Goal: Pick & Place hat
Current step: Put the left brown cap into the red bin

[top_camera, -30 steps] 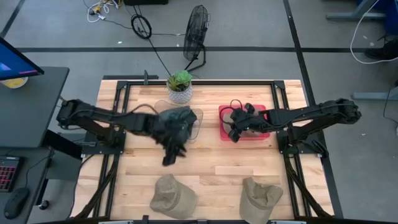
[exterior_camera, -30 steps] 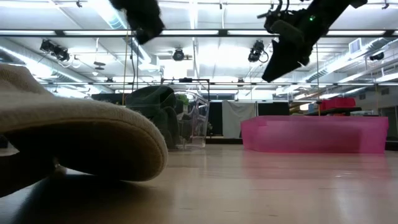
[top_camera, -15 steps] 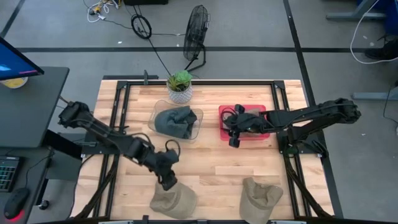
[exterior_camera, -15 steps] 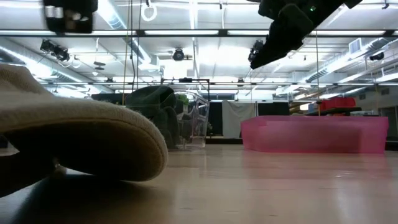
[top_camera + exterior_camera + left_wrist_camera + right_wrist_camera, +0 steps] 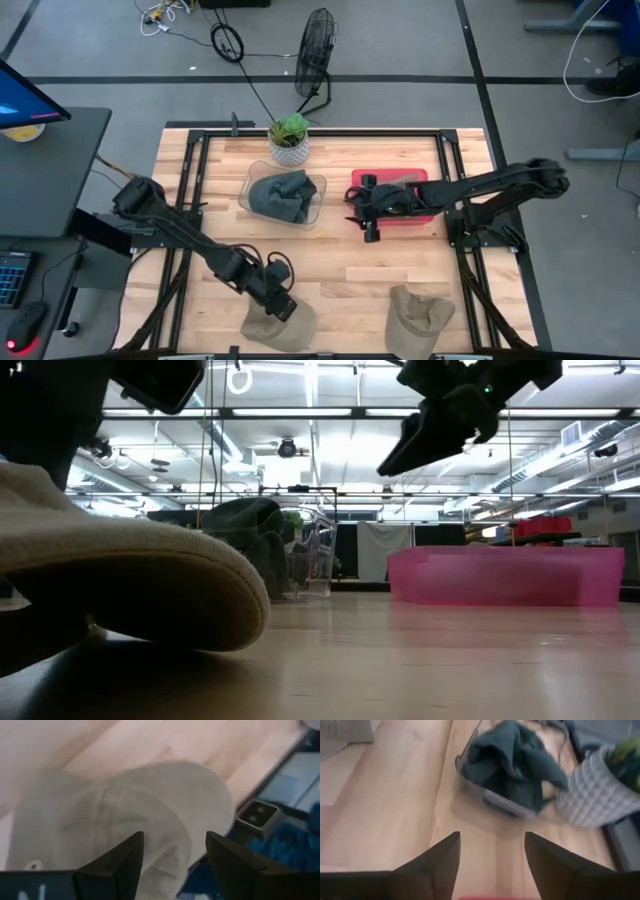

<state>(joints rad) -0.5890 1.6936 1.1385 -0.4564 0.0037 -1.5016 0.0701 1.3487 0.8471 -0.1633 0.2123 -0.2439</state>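
The left hand (image 5: 283, 307), fingers spread apart, is held just above the tan fabric hat (image 5: 279, 322) lying near the wooden counter's (image 5: 340, 270) front edge. The right hand (image 5: 368, 228), fingers likewise apart, is seen beside the pink plastic bin (image 5: 420, 213).

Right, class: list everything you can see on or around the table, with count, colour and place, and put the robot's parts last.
Tan hats: two, tan, near edge of table.
Dark hat: one, grey-green, in clear bin.
Pink bin: one, pink, right of clear bin.
Plant: one, green in white pot, far edge.
Fan: one, black, floor beyond table.
Monitor: one, on side desk, left.
Left claw: open, over left tan hat.
Right claw: open, beside pink bin.
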